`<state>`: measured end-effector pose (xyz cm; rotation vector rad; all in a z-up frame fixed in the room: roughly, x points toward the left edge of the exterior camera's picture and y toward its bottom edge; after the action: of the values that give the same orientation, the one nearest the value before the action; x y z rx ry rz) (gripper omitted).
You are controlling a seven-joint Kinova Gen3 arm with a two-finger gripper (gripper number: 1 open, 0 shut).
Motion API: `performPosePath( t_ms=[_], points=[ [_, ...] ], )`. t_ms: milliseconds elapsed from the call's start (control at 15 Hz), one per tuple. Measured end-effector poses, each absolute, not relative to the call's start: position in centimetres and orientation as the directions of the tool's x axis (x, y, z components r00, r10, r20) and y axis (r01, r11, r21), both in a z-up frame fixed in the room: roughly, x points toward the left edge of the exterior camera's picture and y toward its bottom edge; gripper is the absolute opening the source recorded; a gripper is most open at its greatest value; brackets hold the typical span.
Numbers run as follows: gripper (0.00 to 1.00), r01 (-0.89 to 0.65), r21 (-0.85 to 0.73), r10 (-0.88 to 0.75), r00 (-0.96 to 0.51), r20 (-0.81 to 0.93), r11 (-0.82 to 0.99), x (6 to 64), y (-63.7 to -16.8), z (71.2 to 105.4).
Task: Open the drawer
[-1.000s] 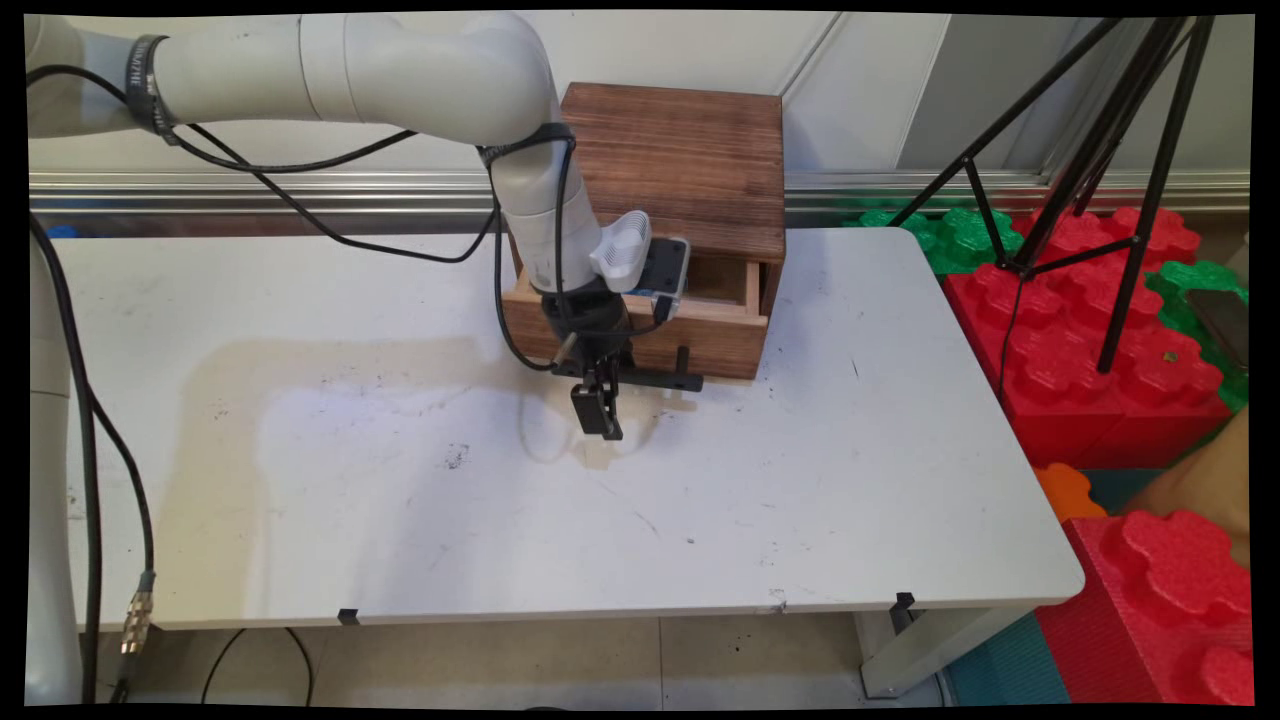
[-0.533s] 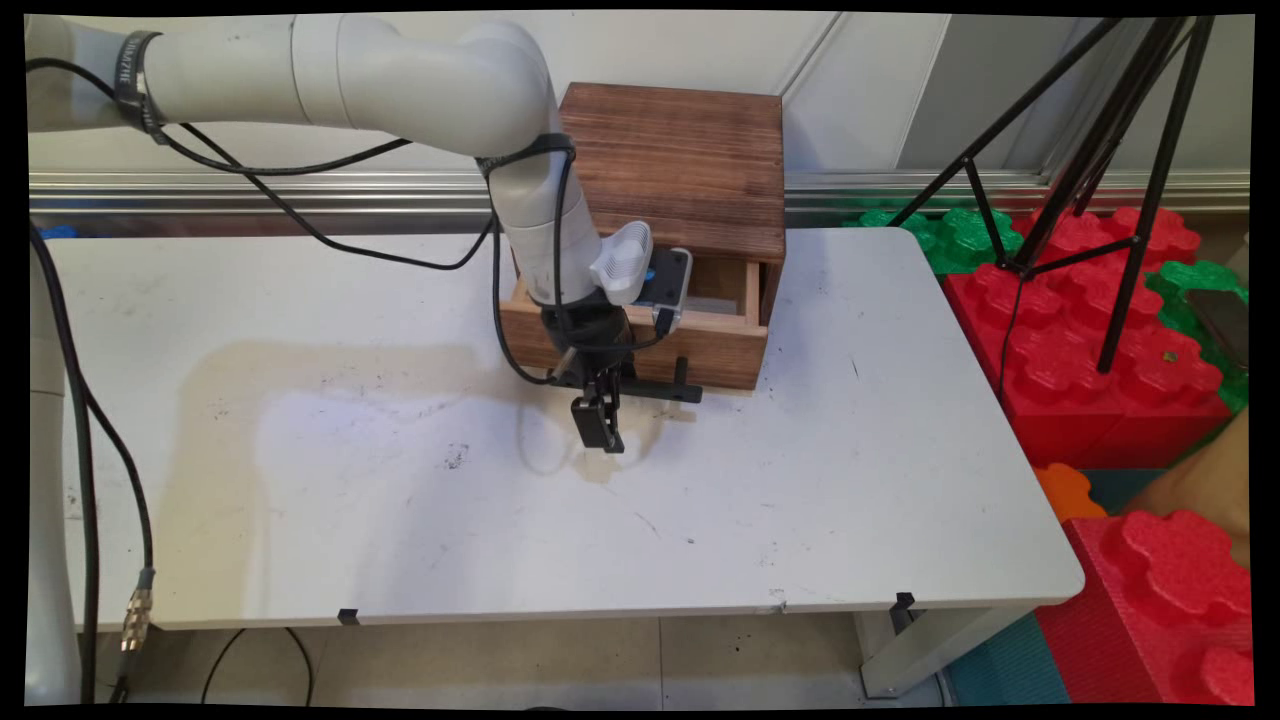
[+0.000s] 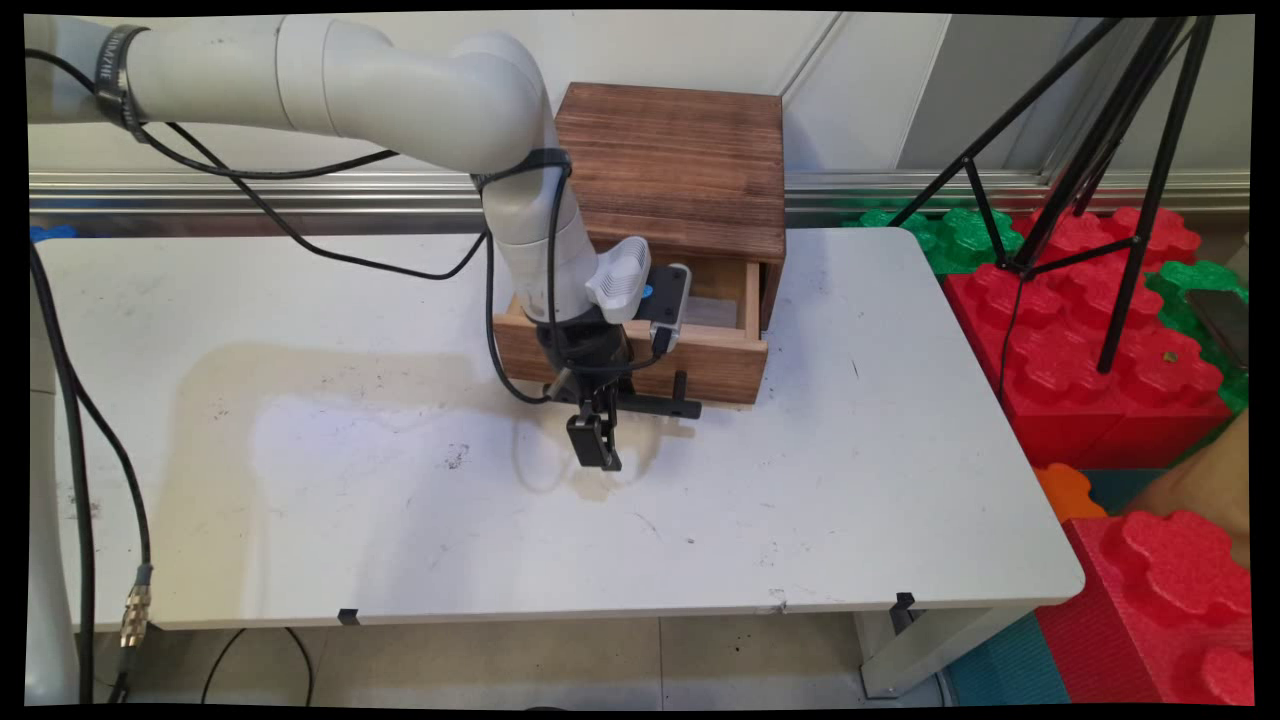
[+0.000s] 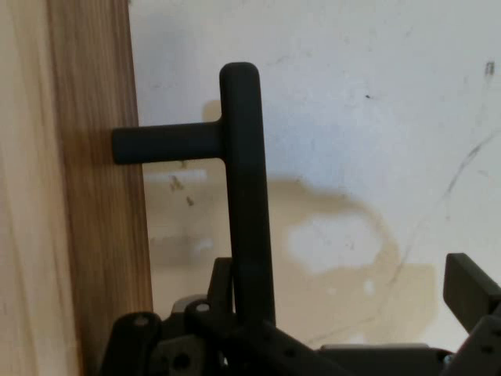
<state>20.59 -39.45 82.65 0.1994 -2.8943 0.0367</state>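
Note:
A brown wooden box (image 3: 680, 160) stands at the table's far middle, its drawer (image 3: 722, 362) pulled partly out. A black T-bar handle (image 3: 660, 404) sticks out from the drawer front. My gripper (image 3: 597, 452) points down at the handle's left end. In the hand view the handle (image 4: 244, 180) runs down into the linkage beside the wooden drawer front (image 4: 94, 196). My gripper (image 4: 344, 280) is open: the left finger (image 4: 222, 274) sits between bar and wood, and the right finger (image 4: 471, 288) stands far off from the bar.
A black tripod (image 3: 1080, 150) stands off the table's right side over red foam blocks (image 3: 1100, 340) and green foam blocks (image 3: 950, 235). Black cables (image 3: 90, 450) hang at the left. The white table (image 3: 350, 480) has a brownish stain under the gripper.
The gripper has moved toward the table's near side with the handle, and the drawer has slid further out of the box.

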Motion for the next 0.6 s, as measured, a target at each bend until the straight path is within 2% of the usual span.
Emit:
performPosePath(
  t_ms=[600],
  points=[
    [1.0,-0.137,-0.001,-0.132,-0.959,0.251,0.991,19.7,-37.4,82.8]
  ],
)
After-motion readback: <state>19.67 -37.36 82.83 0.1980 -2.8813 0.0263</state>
